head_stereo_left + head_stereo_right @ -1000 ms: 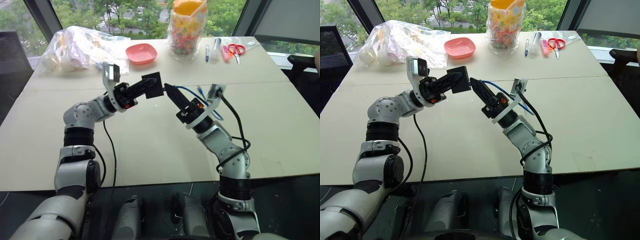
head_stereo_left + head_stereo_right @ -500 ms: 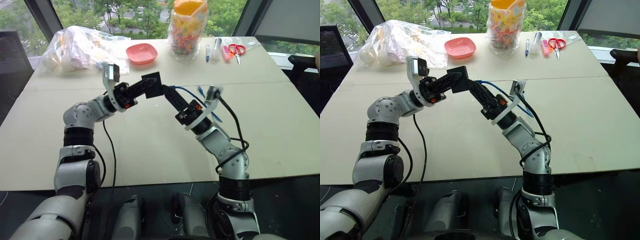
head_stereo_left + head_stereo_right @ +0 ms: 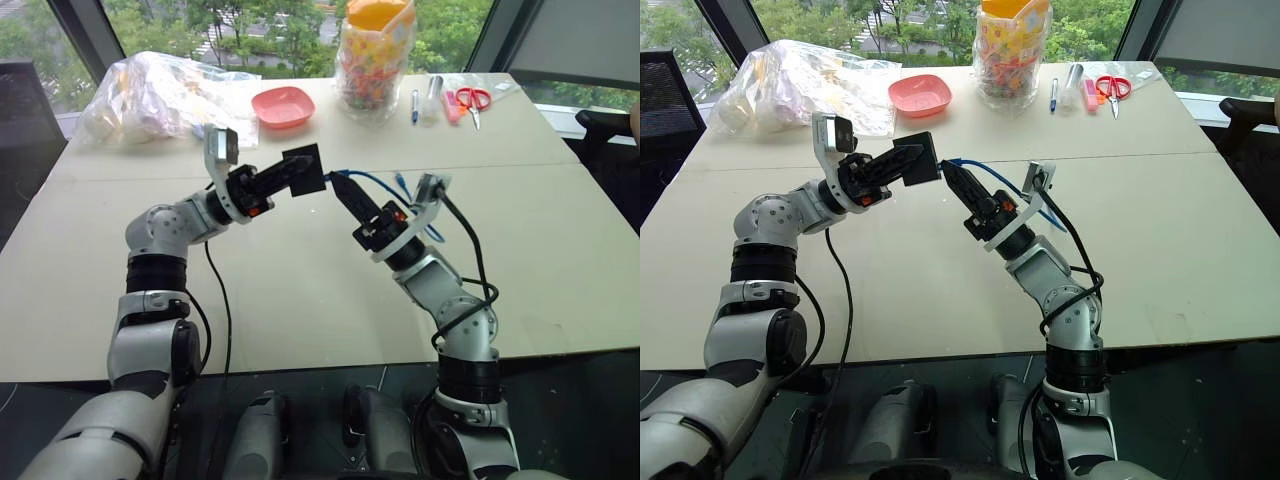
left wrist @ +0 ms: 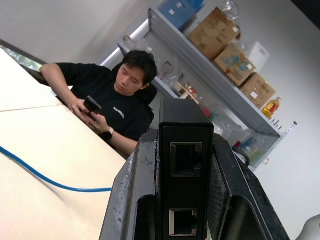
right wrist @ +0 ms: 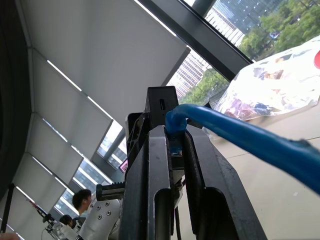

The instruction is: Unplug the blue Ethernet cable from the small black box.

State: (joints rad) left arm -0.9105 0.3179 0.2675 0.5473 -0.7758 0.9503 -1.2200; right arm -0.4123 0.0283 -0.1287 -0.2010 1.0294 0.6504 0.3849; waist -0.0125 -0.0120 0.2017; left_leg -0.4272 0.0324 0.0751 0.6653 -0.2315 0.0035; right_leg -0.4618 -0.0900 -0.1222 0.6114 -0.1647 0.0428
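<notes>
Between the earlier frames and the current one, the right gripper opened about the cable plug and then clenched on it again; neither arm changed position, and the table items remain as they were.

Left gripper: clenched on the small black box, holding it above the middle of the table with its fingers on two opposite sides. In the left wrist view the box faces the camera between the two fingers, with two empty ports visible on that face.

Right gripper: closed on the plug end of the blue Ethernet cable, just right of the box. In the right wrist view the cable passes between the fingers, and its plug end sits at the box. Whether the plug is seated in a port cannot be determined. From the gripper, the cable arcs right and down to the table near the right wrist.

Far side of the table, left to right: a clear plastic bag, a pink dish, a jar with a yellow lid, pens and red scissors.

A seated person holding a phone is visible in the left wrist view.
</notes>
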